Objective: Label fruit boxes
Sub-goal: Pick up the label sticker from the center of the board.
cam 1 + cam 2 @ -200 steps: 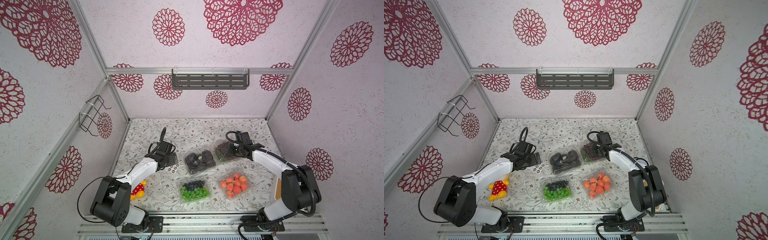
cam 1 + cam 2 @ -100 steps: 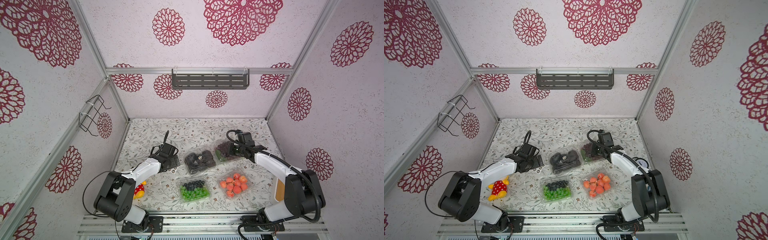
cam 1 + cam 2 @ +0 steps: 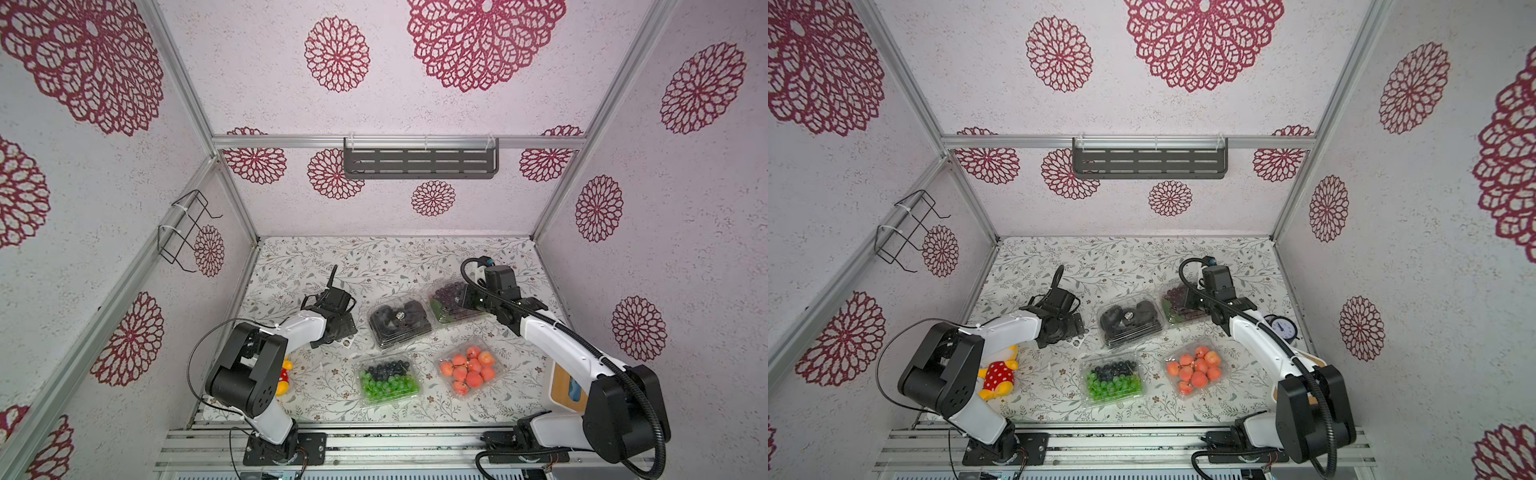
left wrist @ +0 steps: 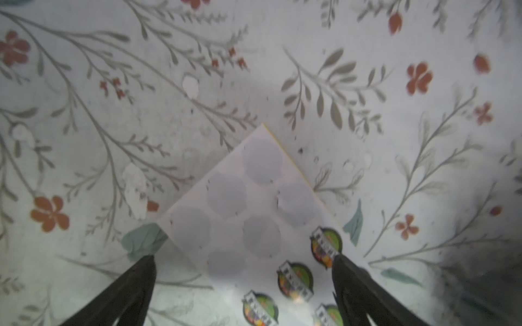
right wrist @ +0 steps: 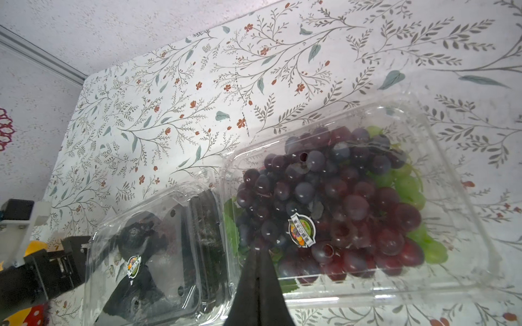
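Floral-print tabletop (image 3: 374, 257); left end effector (image 4: 243, 258) gapes over flat sticker sheet (image 4: 254, 197), right end effector (image 5: 258, 254) closed over clear grape punnet (image 5: 353, 197).

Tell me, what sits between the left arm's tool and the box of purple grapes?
The box of black fruit lies between the left tool and the purple grape box, close beside the latter; both top views show it.

the grape punnet (image 5: 452, 203) is clear glossy plastic, glare all over its lid. the sticker sheet (image 4: 226, 197) looks like smooth matt white paper, and the floral table cover (image 4: 113, 84) is matt and a bit scuffed. the frame rail (image 3: 395, 141) is brushed metal.
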Available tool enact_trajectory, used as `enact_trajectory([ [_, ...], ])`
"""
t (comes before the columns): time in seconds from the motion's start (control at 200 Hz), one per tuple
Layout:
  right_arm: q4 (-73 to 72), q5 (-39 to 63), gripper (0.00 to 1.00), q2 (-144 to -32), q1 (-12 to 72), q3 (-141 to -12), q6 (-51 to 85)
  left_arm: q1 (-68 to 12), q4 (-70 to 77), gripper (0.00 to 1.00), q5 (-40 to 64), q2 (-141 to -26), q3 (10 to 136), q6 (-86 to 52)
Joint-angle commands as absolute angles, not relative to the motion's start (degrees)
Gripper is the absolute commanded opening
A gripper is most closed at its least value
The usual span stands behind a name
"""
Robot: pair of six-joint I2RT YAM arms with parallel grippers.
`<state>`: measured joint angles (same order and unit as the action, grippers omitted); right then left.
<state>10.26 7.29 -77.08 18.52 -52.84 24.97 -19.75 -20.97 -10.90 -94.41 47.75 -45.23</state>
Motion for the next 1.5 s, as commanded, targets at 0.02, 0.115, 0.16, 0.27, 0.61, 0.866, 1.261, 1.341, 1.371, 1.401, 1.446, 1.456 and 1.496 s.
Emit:
enact_trajectory([
  [0.02, 9.1, 6.0, 0.00, -75.9, 18.3, -53.0, 24.3, -17.0, -15.6, 0.99, -4.5, -96.2, 46.3, -44.8],
  [0.115, 9.7, 6.0, 0.00, -75.9, 18.2, -52.9, 24.2, -15.5, -13.4, 0.99, 1.4, -99.7, 48.8, -44.2],
  [0.16, 9.7, 5.8, 0.00, -75.6, 18.3, -52.6, 24.1, -15.4, -13.0, 0.99, 2.1, -101.0, 49.6, -43.7],
  [0.27, 9.8, 4.9, 0.00, -75.0, 18.3, -52.4, 24.1, -13.9, -9.3, 0.99, 7.2, -103.2, 49.7, -44.1],
  [0.61, 9.7, 5.0, 0.00, -74.4, 18.3, -52.0, 24.2, -14.7, -23.4, 0.98, -8.2, -96.0, 54.3, -43.2],
  [0.866, 9.4, 5.6, 0.00, -74.8, 18.3, -52.0, 24.5, -23.3, -29.2, 0.98, -9.7, -83.9, 47.5, -49.7],
  [1.261, 9.3, 5.7, 0.00, -72.6, 18.4, -51.3, 24.8, -21.5, -18.5, 0.98, -2.1, -86.1, 41.4, -50.1],
  [1.341, 9.3, 5.4, 0.00, -71.9, 18.5, -51.2, 24.8, -21.4, -15.3, 0.98, -1.2, -89.1, 41.9, -49.9],
  [1.371, 9.2, 5.4, 0.00, -71.7, 18.5, -51.1, 24.8, -21.4, -14.1, 0.98, -0.8, -90.4, 42.0, -50.0],
  [1.401, 9.2, 5.4, 0.00, -71.7, 18.4, -51.1, 24.8, -21.4, -13.8, 0.98, -0.9, -91.3, 42.4, -50.1],
  [1.446, 9.1, 5.5, 0.00, -71.5, 18.5, -51.0, 24.8, -21.4, -13.9, 0.98, -1.8, -93.0, 43.0, -50.1],
  [1.456, 9.1, 5.5, 0.00, -71.4, 18.5, -50.9, 24.8, -21.4, -14.0, 0.98, -1.9, -93.3, 43.1, -50.1],
  [1.496, 8.9, 5.7, 0.00, -71.2, 18.5, -50.8, 24.9, -21.3, -13.4, 0.98, -1.9, -94.6, 43.4, -49.8],
])
